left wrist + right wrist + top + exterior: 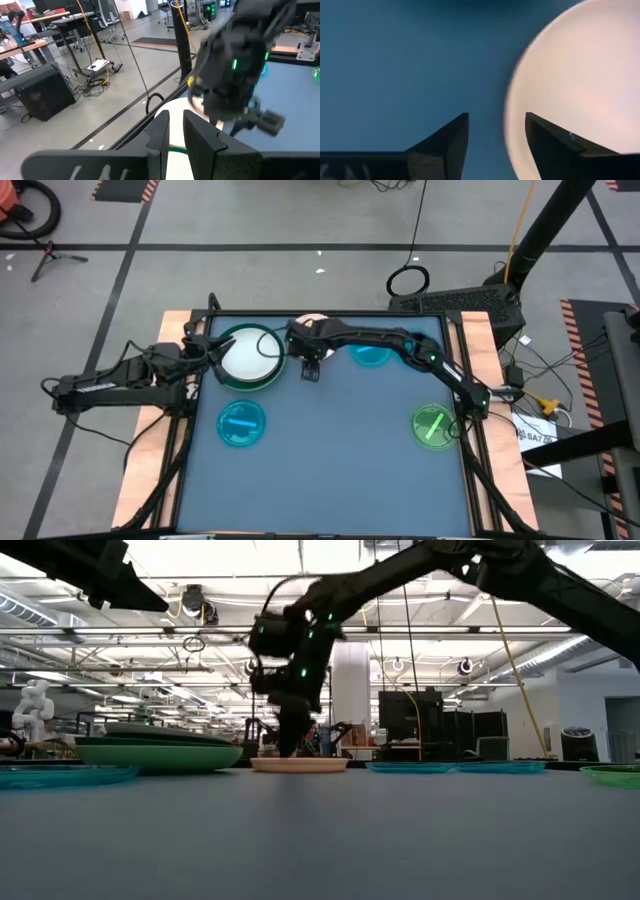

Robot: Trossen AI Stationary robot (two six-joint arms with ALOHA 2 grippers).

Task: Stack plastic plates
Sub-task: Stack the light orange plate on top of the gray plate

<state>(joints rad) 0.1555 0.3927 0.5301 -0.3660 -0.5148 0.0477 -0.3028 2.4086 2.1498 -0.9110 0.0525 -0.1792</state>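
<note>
Our right pincer (312, 367), fingers apart, hangs over the rim of a pink plate (580, 85) at twelve o'clock on the blue counter (330, 460), so we judge we are picking it up; next we would need to close on that rim and lift. Our left pincer (207, 352), fingers nearly together and empty, waits at ten o'clock beside the stack: a white plate (248, 356) in a green plate (238, 380). Cyan plates (241, 423) and a bright green plate (433, 426) lie apart.
</note>
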